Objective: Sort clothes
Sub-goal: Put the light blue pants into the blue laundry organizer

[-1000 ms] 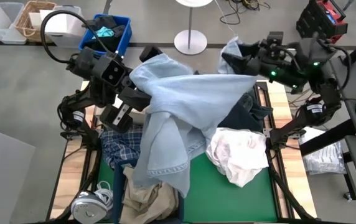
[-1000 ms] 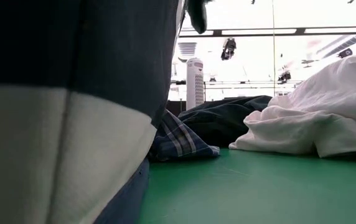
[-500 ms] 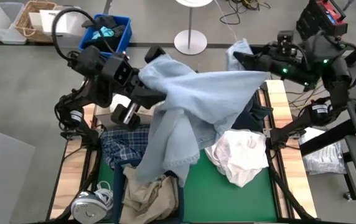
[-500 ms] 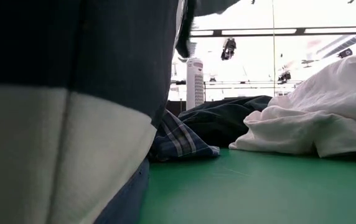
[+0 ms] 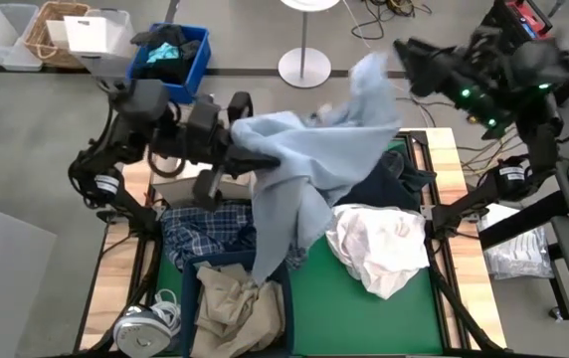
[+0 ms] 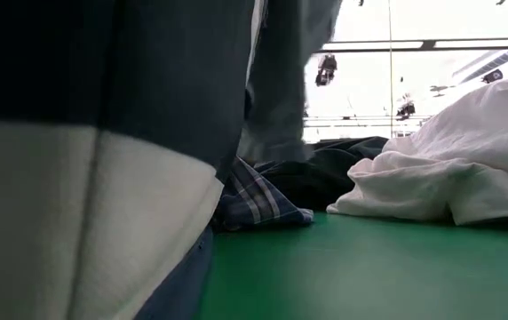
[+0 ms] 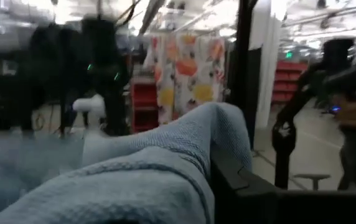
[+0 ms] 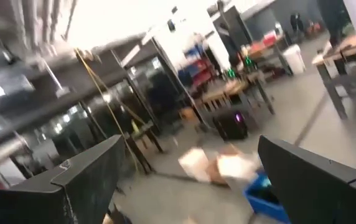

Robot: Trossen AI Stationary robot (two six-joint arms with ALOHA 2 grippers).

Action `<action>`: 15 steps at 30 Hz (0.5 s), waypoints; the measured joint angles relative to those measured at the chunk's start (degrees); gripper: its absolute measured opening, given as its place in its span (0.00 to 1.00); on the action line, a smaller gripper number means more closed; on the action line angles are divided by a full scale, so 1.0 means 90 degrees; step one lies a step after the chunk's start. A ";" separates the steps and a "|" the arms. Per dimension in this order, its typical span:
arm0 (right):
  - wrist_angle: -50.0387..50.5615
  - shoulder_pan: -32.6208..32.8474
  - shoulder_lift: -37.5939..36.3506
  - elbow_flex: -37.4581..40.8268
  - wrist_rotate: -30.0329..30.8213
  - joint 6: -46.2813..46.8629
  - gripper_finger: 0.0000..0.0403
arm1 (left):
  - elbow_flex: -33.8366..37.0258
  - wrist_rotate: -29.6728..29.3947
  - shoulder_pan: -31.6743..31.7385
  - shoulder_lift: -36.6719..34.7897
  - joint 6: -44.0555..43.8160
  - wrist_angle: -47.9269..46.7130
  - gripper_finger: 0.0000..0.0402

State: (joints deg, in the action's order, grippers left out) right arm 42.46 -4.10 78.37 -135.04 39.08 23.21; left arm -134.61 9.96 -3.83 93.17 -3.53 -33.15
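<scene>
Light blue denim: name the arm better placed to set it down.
Left. The left gripper is shut on the light blue denim; the right gripper is open with nothing between its fingers.

The table [image 5: 364,298] has a green top with wooden side edges. On it, below the left gripper [image 5: 255,159], lie a plaid shirt [image 5: 193,237] and tan trousers [image 5: 233,306]. Toward the right gripper's [image 5: 404,48] side lie a crumpled white shirt [image 5: 384,247] and a dark navy piece [image 5: 384,189].

Bright overhead light, motion-blurred wrist views
</scene>
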 joint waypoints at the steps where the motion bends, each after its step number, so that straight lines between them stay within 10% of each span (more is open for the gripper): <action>1: -0.0282 0.0005 0.0000 -0.0002 -0.0002 -0.0177 0.90 | 0.0000 -0.0026 -0.0009 0.0001 -0.0006 -0.0034 0.01; 6: -0.0563 0.0002 -0.0007 -0.0003 -0.0282 -0.0467 0.90 | 0.0007 -0.0065 -0.0032 0.0015 0.0153 0.0487 0.01; 15: 0.0108 0.0068 0.0024 -0.0003 -0.4591 -0.1515 0.90 | 0.0005 -0.0197 -0.0015 0.0042 0.0383 0.2470 0.01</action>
State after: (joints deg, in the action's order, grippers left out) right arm 43.44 -3.48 78.59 -135.06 -2.24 9.57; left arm -134.56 8.19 -3.97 93.54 -0.08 -10.92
